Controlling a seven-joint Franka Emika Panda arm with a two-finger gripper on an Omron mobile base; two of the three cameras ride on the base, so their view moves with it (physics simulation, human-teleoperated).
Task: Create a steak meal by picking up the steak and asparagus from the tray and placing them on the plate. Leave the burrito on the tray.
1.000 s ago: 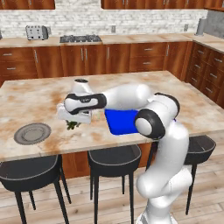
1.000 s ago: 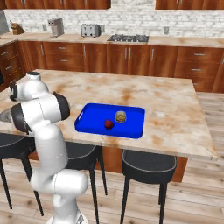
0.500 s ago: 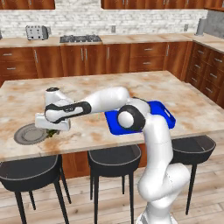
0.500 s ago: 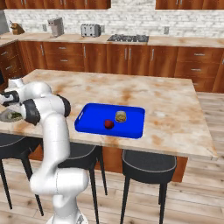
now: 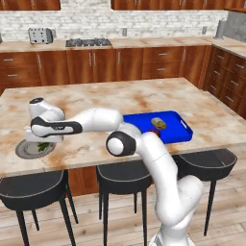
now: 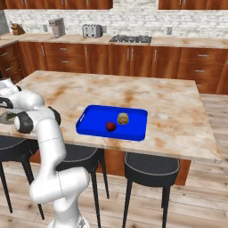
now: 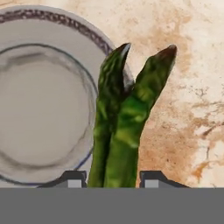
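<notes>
1. Left base view: the arm is stretched way out to the left so the gripper [image 5: 43, 144] hangs right over the plate [image 5: 24, 150], which sits near the bench [image 5: 120, 101] front edge. There's a bit of green under the hand, so the asparagus [image 5: 44, 146] is over the plate, ready to be let go, I'd guess. The blue tray [image 5: 182, 129] is well apart to the right, with the burrito [image 5: 159, 123] and the steak [image 5: 154, 131] on it. No writing I can read anywhere.

2. Right base view: the tray sits mid-bench with the red steak [image 6: 111, 127] just beside the tan burrito [image 6: 123, 119]. Makes sense, the steak hasn't had its turn and the burrito is meant to stay put. No labels here either.

3. Hand view: the fingers [image 7: 74, 178] are clamped on the asparagus [image 7: 124, 118]. Its tips cross the plate's rim [image 7: 65, 24] and poke out over bare bench, so dropped now it might land half off. No brand marks on the plate.
</notes>
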